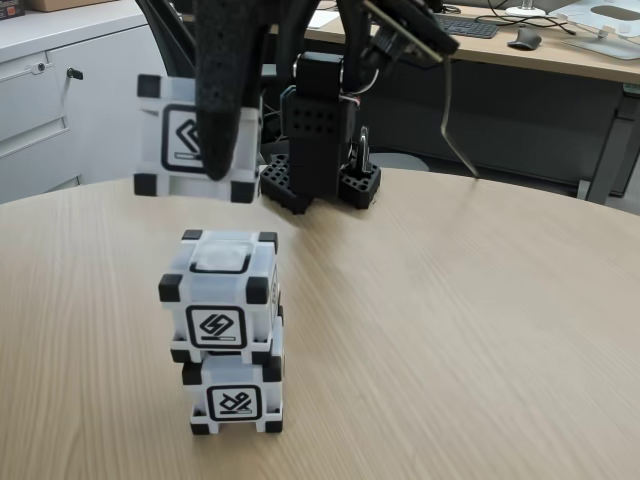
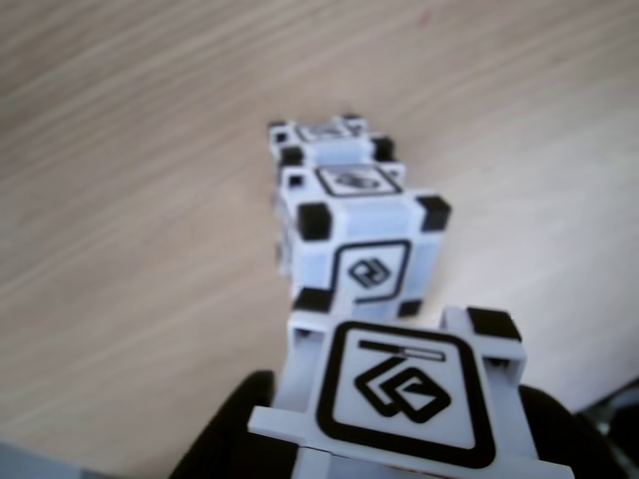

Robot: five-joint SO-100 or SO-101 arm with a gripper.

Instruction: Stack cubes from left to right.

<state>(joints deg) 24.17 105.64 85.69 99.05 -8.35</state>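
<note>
End effector: black fingers (image 1: 222,140) clamped on either side of the third cube (image 1: 198,140), carried in the air, slightly tilted in the fixed view.
Held cube, other view: fills the bottom edge (image 2: 399,394), glyph face up.
Stack: upper cube (image 1: 220,295) sits on lower cube (image 1: 236,392), a little askew; only the lower rests on the wooden surface (image 1: 450,330).
Offset: held cube is well above the stack, apparently a little to its left in the fixed view.
Step, judged: placing the last cube.
Next move needs: centre over the upper cube, level the cube, lower gently, then release; the skewed stack could topple.
</note>
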